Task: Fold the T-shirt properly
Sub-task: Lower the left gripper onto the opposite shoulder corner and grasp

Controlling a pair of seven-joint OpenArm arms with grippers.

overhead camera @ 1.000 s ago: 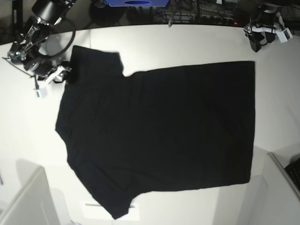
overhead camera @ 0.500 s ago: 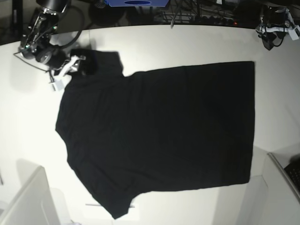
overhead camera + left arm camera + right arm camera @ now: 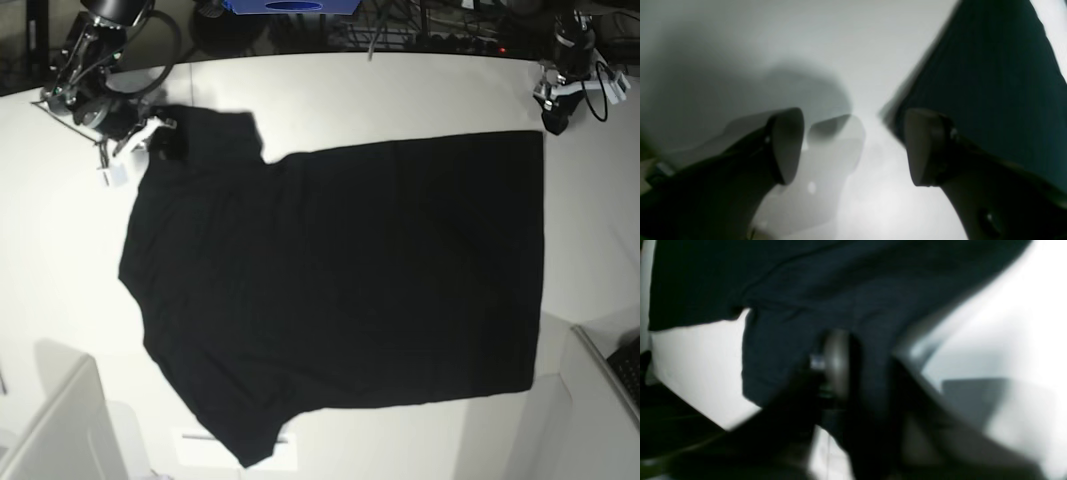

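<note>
The T-shirt [image 3: 340,290] lies spread flat, plain black side up, across the middle of the white tabletop [image 3: 400,90]; one sleeve points to the far left corner of the base view, the other to the near edge, and the straight hem runs down the right side. The right gripper [image 3: 158,140] sits at the far-left sleeve, its jaws closed on the sleeve cloth; in the right wrist view the dark fabric [image 3: 813,306] is pinched between the fingers [image 3: 836,363], though the picture is blurred. The left gripper [image 3: 853,146] is at the far corner of the hem, jaws wide apart and holding nothing, bare tabletop between them and the cloth edge [image 3: 990,83] just beside one finger.
</note>
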